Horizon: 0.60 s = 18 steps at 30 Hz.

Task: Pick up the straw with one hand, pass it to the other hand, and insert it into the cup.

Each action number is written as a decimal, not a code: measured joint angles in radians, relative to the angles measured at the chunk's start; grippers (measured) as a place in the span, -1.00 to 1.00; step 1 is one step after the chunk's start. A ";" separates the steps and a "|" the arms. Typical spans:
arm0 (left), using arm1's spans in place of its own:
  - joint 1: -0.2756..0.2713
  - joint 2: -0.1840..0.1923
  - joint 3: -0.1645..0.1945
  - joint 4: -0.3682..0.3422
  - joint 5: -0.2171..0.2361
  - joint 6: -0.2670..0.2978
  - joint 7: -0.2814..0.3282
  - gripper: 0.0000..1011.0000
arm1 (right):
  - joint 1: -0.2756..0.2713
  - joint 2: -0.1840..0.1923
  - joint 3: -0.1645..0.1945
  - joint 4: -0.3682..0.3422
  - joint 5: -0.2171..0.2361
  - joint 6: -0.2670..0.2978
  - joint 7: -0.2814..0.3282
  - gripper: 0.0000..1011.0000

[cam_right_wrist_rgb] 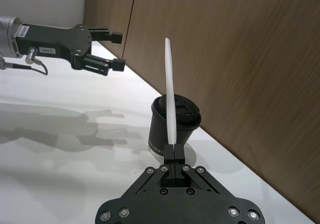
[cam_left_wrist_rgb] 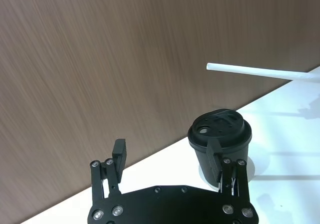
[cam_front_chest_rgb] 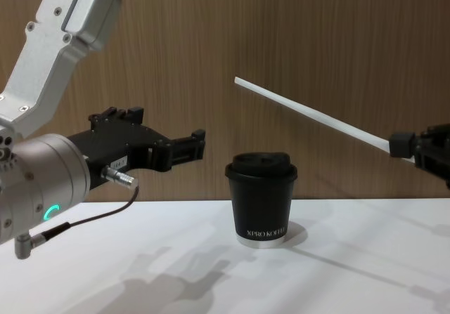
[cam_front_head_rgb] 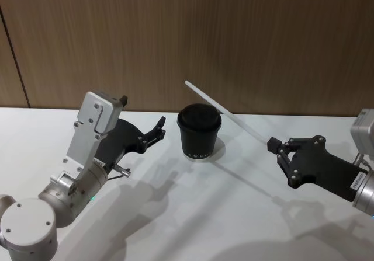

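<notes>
The long white straw hangs in the air, slanting up and to the left over the black lidded cup. My right gripper is shut on the straw's lower end, to the right of the cup. In the right wrist view the straw rises from the gripper in front of the cup. My left gripper stands open just left of the cup, level with its lid, with nothing between its fingers. The chest view shows the straw tip above and left of the cup.
The cup stands upright near the back of the white table, close to a brown wood-panel wall. Free tabletop lies in front of the cup and between the two arms.
</notes>
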 joint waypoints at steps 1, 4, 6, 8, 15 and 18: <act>0.000 0.000 0.000 0.000 0.000 0.000 -0.001 0.98 | 0.001 0.000 0.000 0.000 0.000 0.000 0.000 -1.00; -0.002 0.001 -0.001 0.001 -0.005 -0.002 -0.015 0.98 | 0.002 0.000 -0.003 0.000 0.001 0.000 0.000 -1.00; -0.004 0.001 -0.001 0.002 -0.010 -0.005 -0.024 0.98 | 0.003 -0.001 -0.004 0.001 0.002 -0.001 0.000 -1.00; -0.008 0.001 -0.003 0.004 -0.021 -0.010 -0.042 0.98 | 0.003 -0.001 -0.004 0.001 0.002 -0.001 0.000 -1.00; -0.021 -0.003 -0.011 0.015 -0.081 -0.028 -0.116 0.98 | 0.005 -0.001 -0.007 0.002 0.003 -0.001 0.000 -1.00; -0.028 -0.009 -0.018 0.023 -0.115 -0.034 -0.153 0.98 | 0.006 -0.001 -0.007 0.002 0.003 -0.001 0.000 -1.00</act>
